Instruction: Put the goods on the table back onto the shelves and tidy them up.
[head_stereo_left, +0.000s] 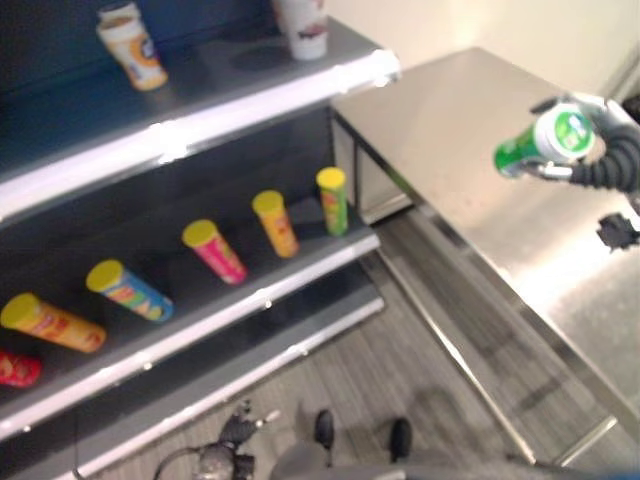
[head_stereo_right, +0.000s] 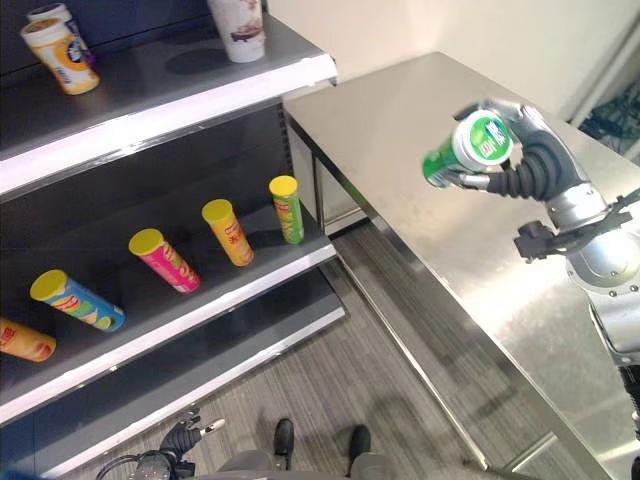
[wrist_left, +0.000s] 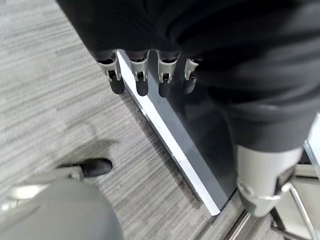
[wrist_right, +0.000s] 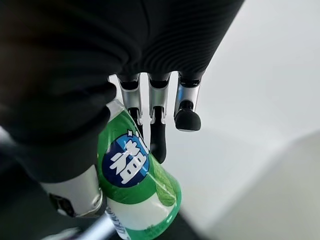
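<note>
Green canister (head_stereo_right: 465, 151) held aloft above the steel counter (head_stereo_right: 400, 120), tilted, white cap end toward the camera, well clear of the counter's surface and near its shelf-side edge. Gripped by the right robot hand (head_stereo_right: 515, 150), fingers (wrist_right: 157, 127) and thumb curled round it. Beside the counter, middle shelf (head_stereo_right: 200, 300) carrying a row of upright canisters (head_stereo_right: 230, 232); top shelf (head_stereo_right: 180, 95) holding cups (head_stereo_right: 60, 52). Left robot hand (wrist_left: 150, 75) low over the floor (wrist_left: 50, 100), fingers relaxed, holding nothing.
</note>
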